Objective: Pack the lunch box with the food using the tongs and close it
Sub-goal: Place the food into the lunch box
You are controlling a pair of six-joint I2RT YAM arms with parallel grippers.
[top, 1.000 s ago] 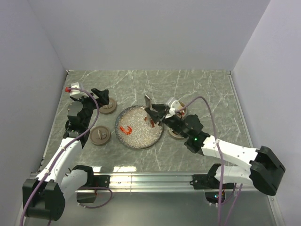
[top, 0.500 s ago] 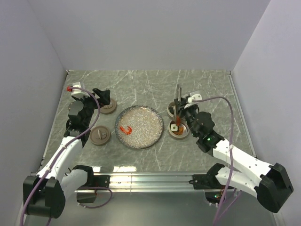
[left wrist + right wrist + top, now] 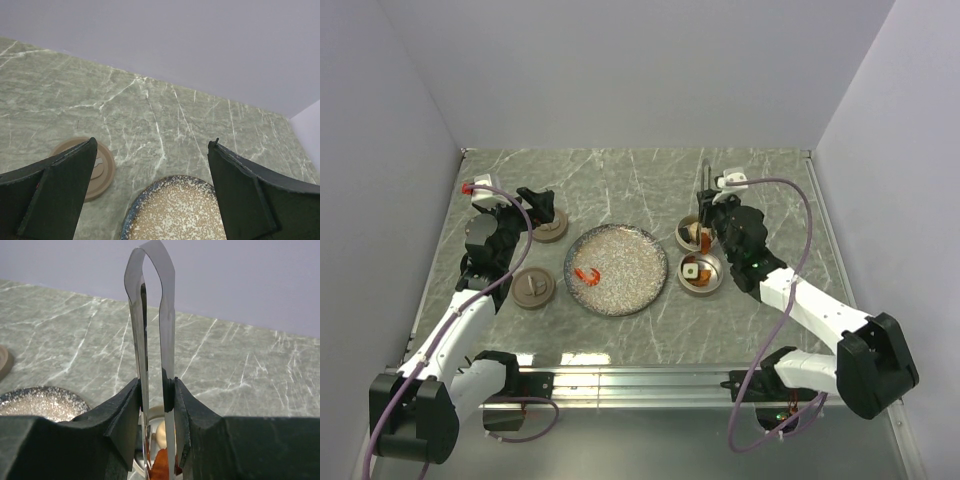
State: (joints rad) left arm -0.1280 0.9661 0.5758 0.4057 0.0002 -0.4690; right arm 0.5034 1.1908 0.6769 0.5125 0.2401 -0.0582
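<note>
Orange food bit (image 3: 160,467) seemingly pinched in slim shiny silver metal tongs (image 3: 167,325), squeezed nearly shut by right gripper (image 3: 156,395), over round brown tin (image 3: 679,238) at 2 o'clock from speckled plate (image 3: 568,268). Placing step; next, loosen squeeze.

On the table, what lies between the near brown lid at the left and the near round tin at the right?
In the top view, the speckled plate lies there, with one red food piece on it.

The right hand (image 3: 156,399) pinches the upright tongs (image 3: 167,325) (joined end up), orange food (image 3: 161,470) between their arms.
</note>
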